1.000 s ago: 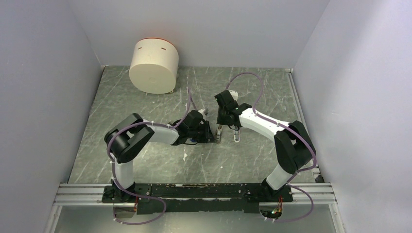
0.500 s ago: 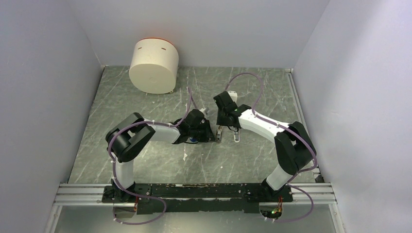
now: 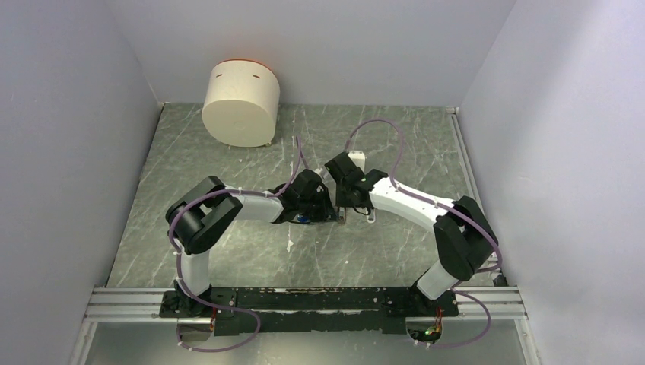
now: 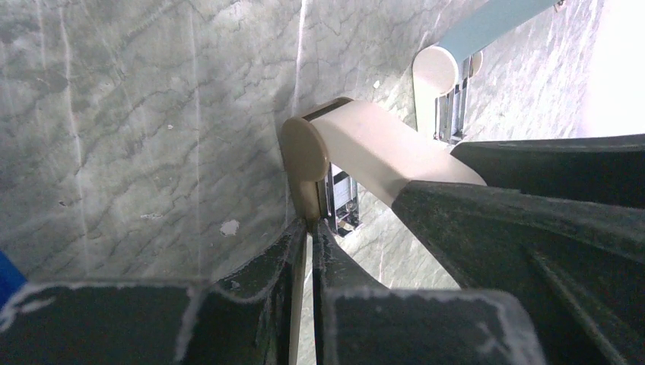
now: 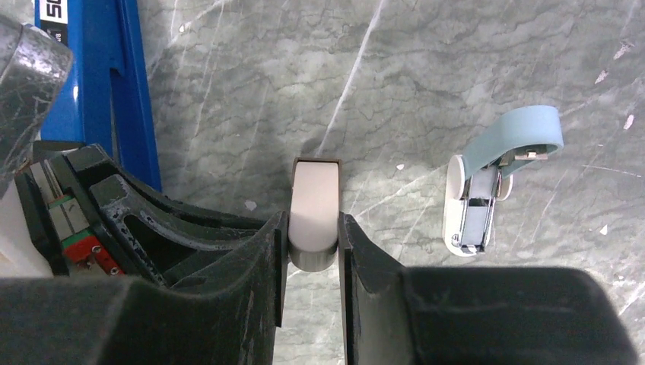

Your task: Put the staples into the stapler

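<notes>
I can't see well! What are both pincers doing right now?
Left pincer: closed, pinching a thin edge of the tan piece.
Right pincer: closed on the tan piece's upper arm.

Cream drum (image 3: 241,104) on its side at table's (image 3: 380,251) far left, tan piece (image 5: 315,205), pale-blue piece (image 5: 487,182) near it.

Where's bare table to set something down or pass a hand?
Crowded: the table centre, where the left gripper and right gripper meet at the tan piece, pale-blue piece and blue stapler. Free: the near strip between them and the arm bases; the left side in front of the cream cylinder; the back right corner behind the right arm.
</notes>
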`<state>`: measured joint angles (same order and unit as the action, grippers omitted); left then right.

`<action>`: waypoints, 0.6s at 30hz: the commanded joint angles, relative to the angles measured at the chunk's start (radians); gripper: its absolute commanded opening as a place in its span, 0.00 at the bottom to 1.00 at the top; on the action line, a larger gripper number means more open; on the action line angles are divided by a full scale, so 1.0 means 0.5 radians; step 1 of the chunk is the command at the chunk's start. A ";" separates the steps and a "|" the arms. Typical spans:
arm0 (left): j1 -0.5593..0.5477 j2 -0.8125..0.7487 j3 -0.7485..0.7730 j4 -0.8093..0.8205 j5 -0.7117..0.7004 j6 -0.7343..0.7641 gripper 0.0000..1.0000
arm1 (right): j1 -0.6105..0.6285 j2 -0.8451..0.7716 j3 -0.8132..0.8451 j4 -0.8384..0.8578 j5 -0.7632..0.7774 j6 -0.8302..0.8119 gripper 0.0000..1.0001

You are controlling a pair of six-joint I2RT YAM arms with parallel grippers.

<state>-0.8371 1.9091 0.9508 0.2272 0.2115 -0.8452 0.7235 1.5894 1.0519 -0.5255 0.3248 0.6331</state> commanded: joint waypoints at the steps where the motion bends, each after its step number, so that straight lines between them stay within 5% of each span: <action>1: 0.013 0.093 -0.046 -0.161 -0.193 0.029 0.12 | 0.023 -0.074 -0.048 -0.038 -0.101 0.050 0.18; 18: 0.027 0.082 -0.048 -0.148 -0.168 0.044 0.13 | 0.063 0.011 -0.163 0.022 -0.147 0.069 0.17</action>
<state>-0.8356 1.9095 0.9508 0.2291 0.2054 -0.8532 0.7437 1.5795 0.9897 -0.5232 0.2756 0.6518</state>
